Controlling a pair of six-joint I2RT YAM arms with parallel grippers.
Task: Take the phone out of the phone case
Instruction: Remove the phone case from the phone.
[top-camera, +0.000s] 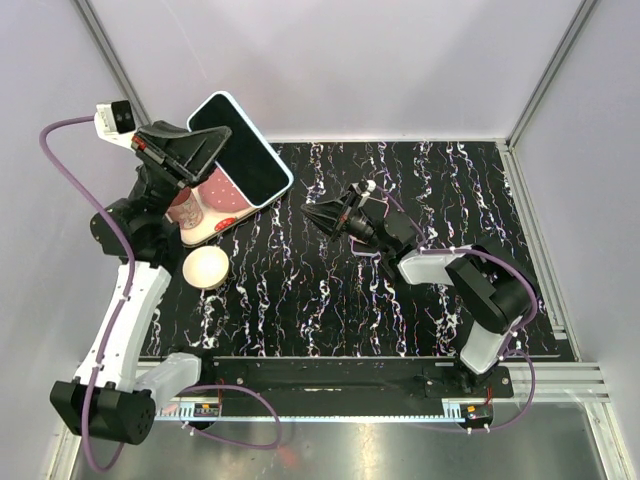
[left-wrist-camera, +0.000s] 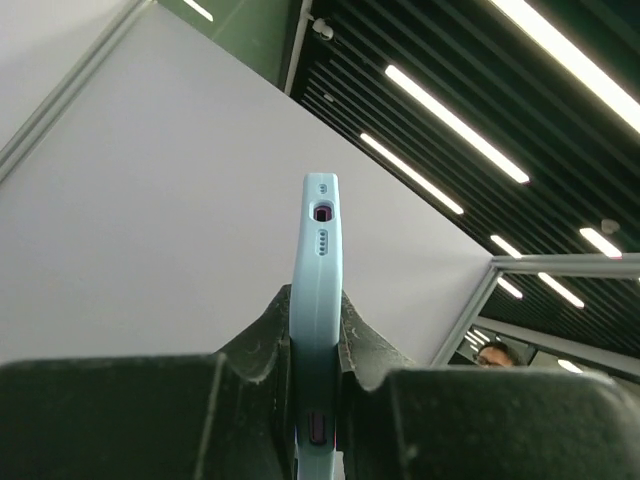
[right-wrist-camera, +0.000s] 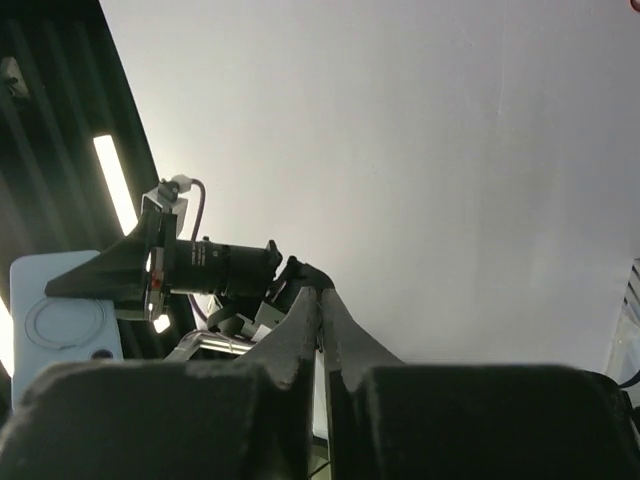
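Black table (top-camera: 300, 300) streaked with white veins, grey walls around | one phone (top-camera: 238, 148), glossy black screen, sat in one smooth pale-blue round-cornered case (left-wrist-camera: 318, 265), raised at far left | left gripper (top-camera: 195, 152) clamped its front and back | right gripper (right-wrist-camera: 321, 300) hung mid-table, jaws pressed together | one round cream bowl (top-camera: 207, 267) lay near the left arm

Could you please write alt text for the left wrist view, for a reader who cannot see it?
A light-blue phone case, seen edge-on, is clamped in the jaws of the left gripper. Behind it are a white wall and ceiling lights.
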